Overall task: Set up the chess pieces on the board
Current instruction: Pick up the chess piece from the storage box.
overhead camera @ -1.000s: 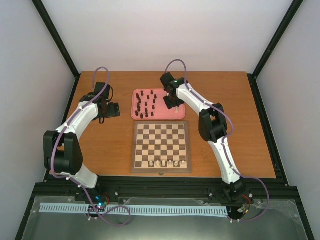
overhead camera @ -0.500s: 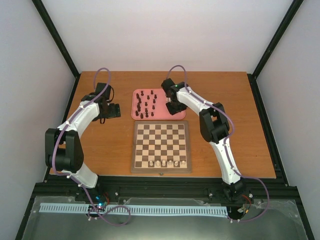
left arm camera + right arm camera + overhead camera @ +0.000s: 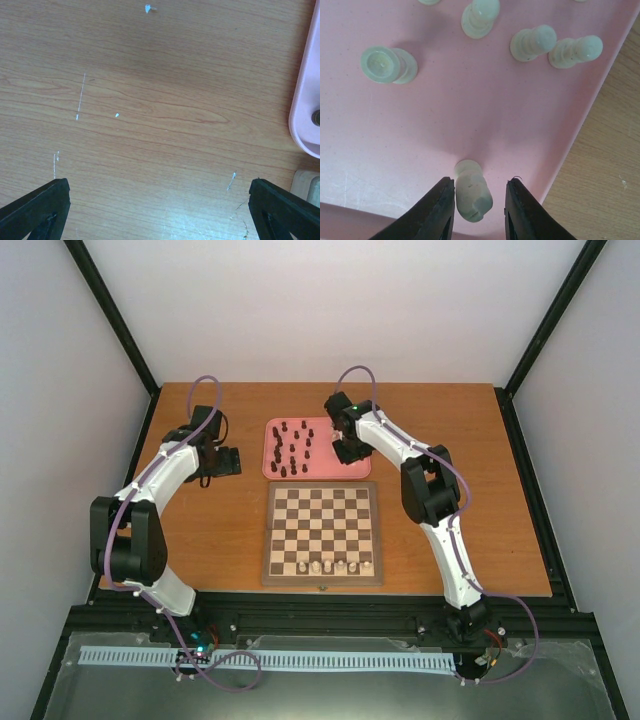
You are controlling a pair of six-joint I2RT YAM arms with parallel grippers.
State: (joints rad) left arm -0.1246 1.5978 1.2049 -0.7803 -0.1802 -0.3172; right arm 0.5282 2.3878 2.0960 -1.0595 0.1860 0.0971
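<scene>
The right gripper [image 3: 479, 210] stood low over the pink tray [image 3: 470, 115], with one cream piece [image 3: 470, 186] between its jaws. The jaws were narrowed but not closed: one finger was at the piece, and beside the other finger we saw a thin gap. A second earlier this gripper stood higher over the same corner of the tray with its jaws wider. The left arm had not moved.

The left gripper [image 3: 159, 200] hung wide open over the bare table [image 3: 150, 100] and held nothing.

From above, the board [image 3: 322, 580] lay just in front of the tray, with a few cream pieces [image 3: 335, 565] upright in its nearest row. The dark pieces [image 3: 290, 450] stood on the left part of the tray.

In that view the right gripper [image 3: 345, 448] covered the right part of the tray, so the cream pieces there were hidden. From above, the pieces were too small for us to tell their kinds. In the left wrist view the tray [image 3: 305, 100] was cut off by the right edge.
</scene>
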